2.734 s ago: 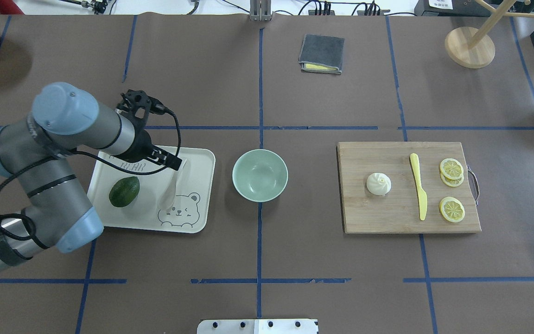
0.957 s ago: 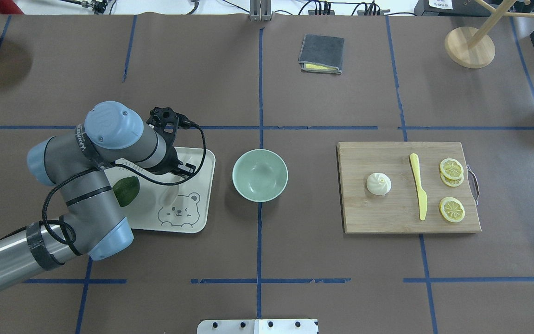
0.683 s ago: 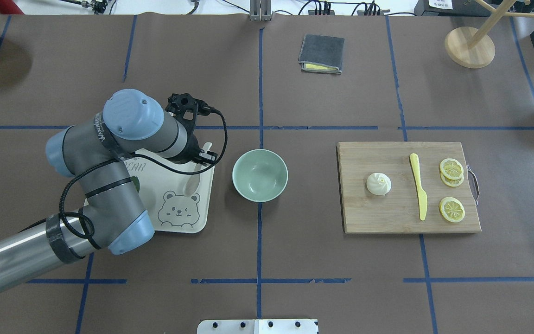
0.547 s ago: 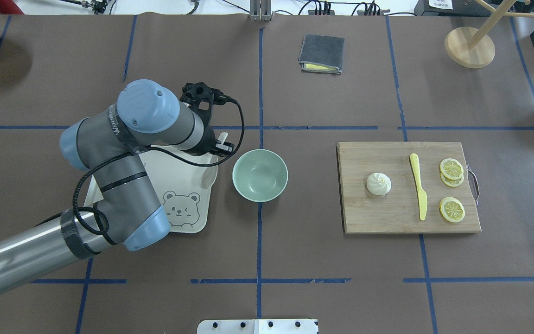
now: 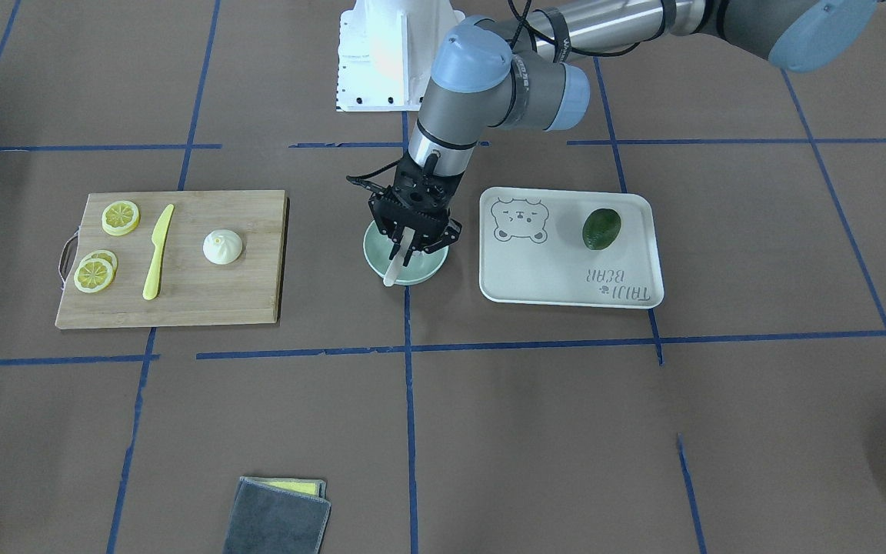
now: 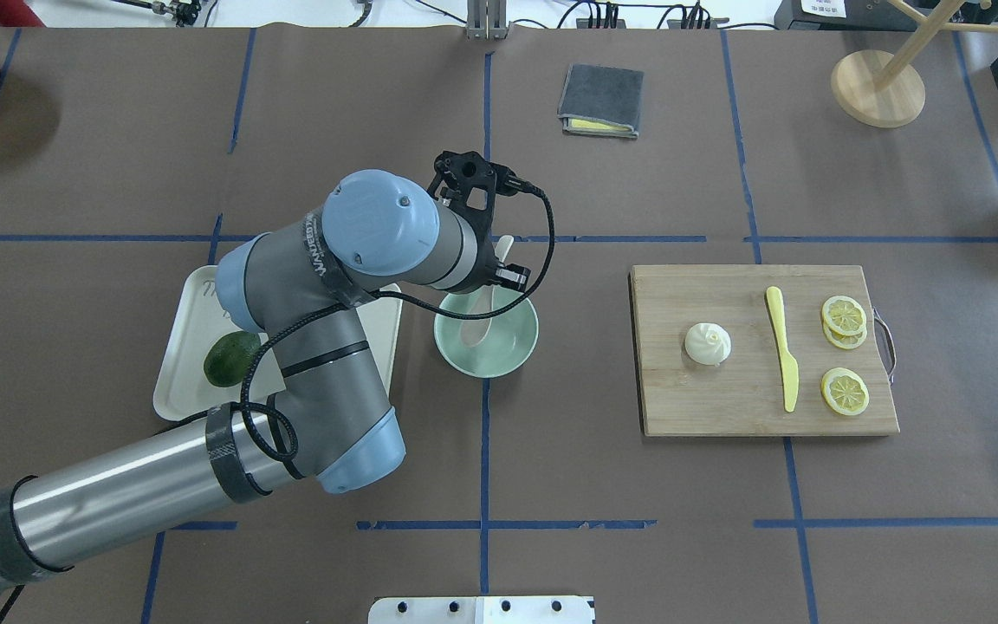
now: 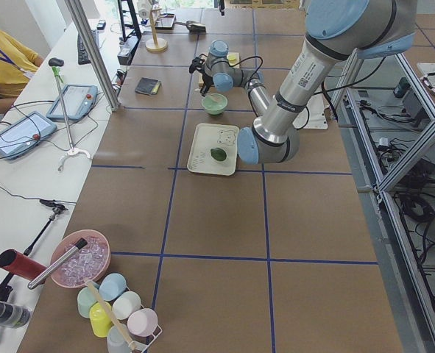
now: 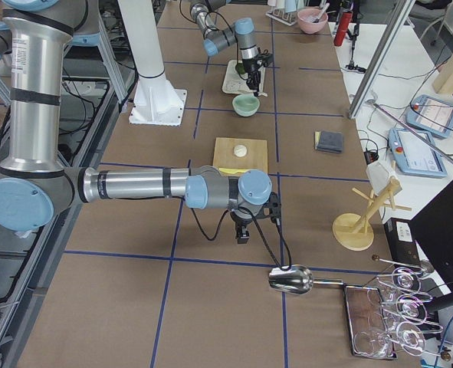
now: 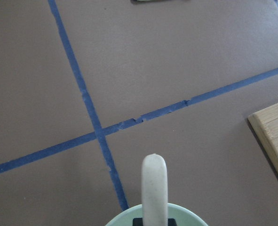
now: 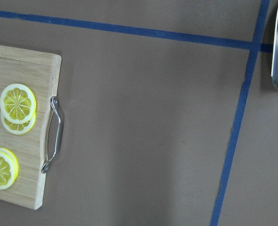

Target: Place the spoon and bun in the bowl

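Left gripper (image 6: 500, 270) is closed on the spoon (image 6: 475, 324), clamped on the handle. The handle end sticks out past the fingers on the far side, and the scoop hangs down tilted inside the outline of the bowl (image 6: 523, 354). Can't tell if the scoop touches the bowl's inside. In the front view the spoon (image 5: 394, 266) drops from the gripper (image 5: 411, 233) over the bowl (image 5: 432, 270). Left wrist view shows the spoon handle (image 9: 154, 186) upright above the bowl rim (image 9: 188, 217).

The bowl sits mid worktop (image 6: 551, 451), between the bear tray (image 6: 180, 373) on the left and the cutting board (image 6: 724, 400) on the right. The bun (image 6: 708, 343) lies on the left part of the board, pleats up, untouched and well apart from the bowl. A yellow knife (image 6: 783, 348) is to the right of the bun, not touching it. Lemon slices (image 6: 844, 392) are at the board's right end. An avocado (image 6: 231, 357) lies on the tray. A folded grey cloth (image 6: 601, 100) is on the far side.

Right gripper (image 8: 243, 231) shows only in the right side view, hanging over bare worktop beyond the board's right end. Can't tell whether it is open or closed.
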